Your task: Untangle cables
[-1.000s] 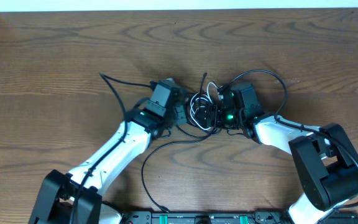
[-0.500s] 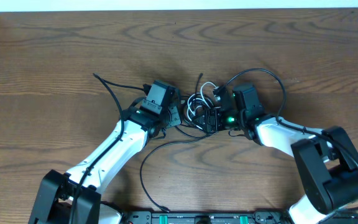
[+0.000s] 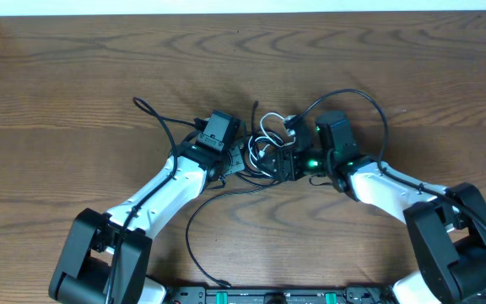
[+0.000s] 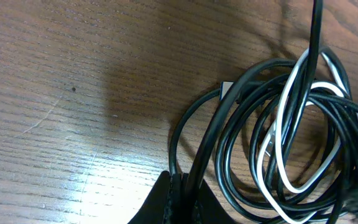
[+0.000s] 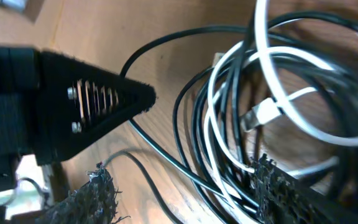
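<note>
Cables (image 3: 267, 150): round tangle, stray tip far-side

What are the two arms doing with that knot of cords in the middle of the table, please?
Both arms are at the cables, a tangle of black cords with one whitish strand. The left claw looks shut on a black strand at its edge; the right claw is open, straddling the bundle. Nothing is separated yet.
</note>
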You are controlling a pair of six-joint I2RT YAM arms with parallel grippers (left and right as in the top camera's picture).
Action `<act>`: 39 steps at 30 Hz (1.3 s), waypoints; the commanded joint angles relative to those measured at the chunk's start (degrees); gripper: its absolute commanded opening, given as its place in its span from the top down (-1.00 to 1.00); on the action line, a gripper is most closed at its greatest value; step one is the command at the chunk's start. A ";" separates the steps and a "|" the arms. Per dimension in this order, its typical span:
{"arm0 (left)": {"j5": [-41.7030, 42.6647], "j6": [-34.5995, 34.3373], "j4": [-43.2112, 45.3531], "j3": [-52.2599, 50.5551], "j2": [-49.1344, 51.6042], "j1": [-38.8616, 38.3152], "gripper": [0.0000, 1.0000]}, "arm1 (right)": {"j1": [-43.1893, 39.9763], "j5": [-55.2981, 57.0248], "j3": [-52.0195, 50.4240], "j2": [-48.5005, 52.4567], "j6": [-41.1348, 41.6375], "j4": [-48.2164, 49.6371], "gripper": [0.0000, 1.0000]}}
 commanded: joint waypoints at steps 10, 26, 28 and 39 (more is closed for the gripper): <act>-0.90 -0.55 -0.13 -0.22 0.33 0.35 0.85 | 7.39 28.37 -0.35 -0.52 -3.85 0.63 -0.15; -0.90 -0.57 -0.13 -0.22 0.33 0.35 0.85 | 8.22 21.03 -0.35 4.42 -12.37 6.47 -0.20; -0.90 -0.57 -0.13 -0.22 0.33 0.35 0.85 | 8.52 20.33 -0.35 4.42 -13.66 6.64 -0.16; -0.90 -0.57 -0.15 -0.22 0.33 0.35 0.85 | 9.90 23.17 -0.35 5.81 -15.08 6.03 0.03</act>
